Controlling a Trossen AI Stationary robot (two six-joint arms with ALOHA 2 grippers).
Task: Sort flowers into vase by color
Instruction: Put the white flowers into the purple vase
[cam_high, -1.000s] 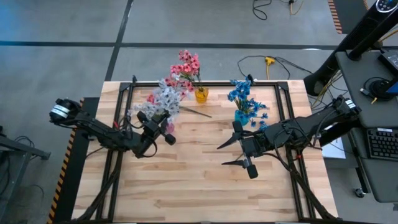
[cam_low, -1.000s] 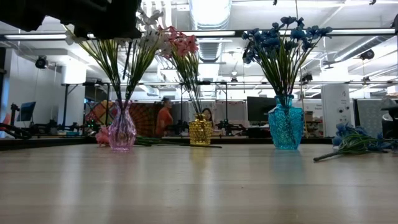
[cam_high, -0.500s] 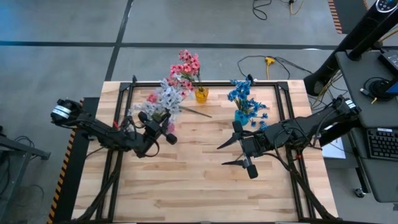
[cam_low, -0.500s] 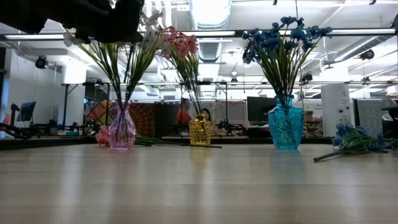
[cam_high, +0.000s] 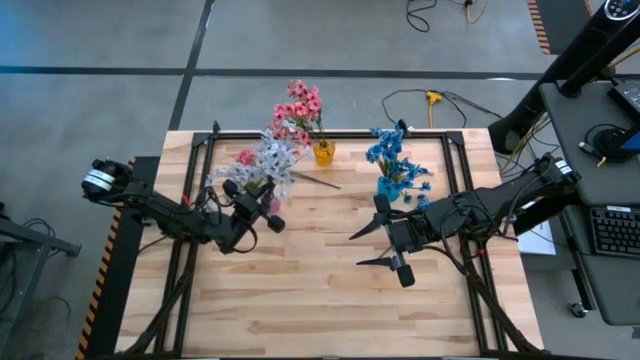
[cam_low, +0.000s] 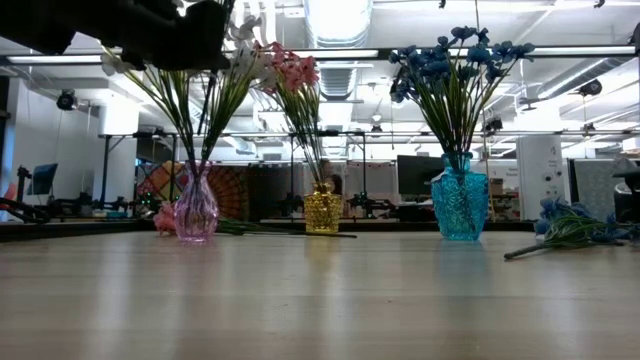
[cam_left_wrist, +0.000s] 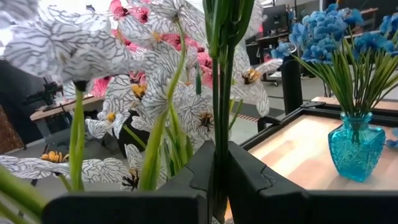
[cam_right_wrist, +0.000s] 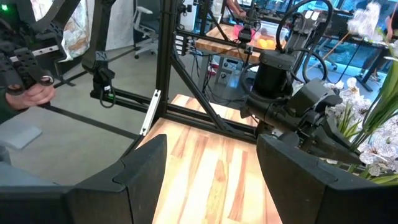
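Note:
White-lavender flowers (cam_low: 235, 45) stand in a pink glass vase (cam_low: 196, 210), pink flowers (cam_low: 290, 70) in a yellow vase (cam_low: 322, 212), and blue flowers (cam_low: 455, 60) in a blue vase (cam_low: 460, 205). My left gripper (cam_high: 258, 205) hangs level above the pink vase, shut on a green stem among the white blossoms (cam_left_wrist: 149, 56). My right gripper (cam_high: 375, 245) waits open over the table's middle right, nothing between its fingers (cam_right_wrist: 143, 168). My left gripper pinches a green flower stem (cam_left_wrist: 219, 134) between its two fingers. The fingers come in level and lie across the stem, which stands upright with white blossoms above them. The stem's lower end is hidden below the fingers.
A loose blue sprig (cam_low: 575, 225) lies at the table's right side. A pink sprig (cam_high: 243, 157) and a bare stem (cam_high: 318, 181) lie near the pink and yellow vases. A black frame (cam_high: 330, 134) edges the table. Bare wood (cam_high: 320, 290) fills the near half.

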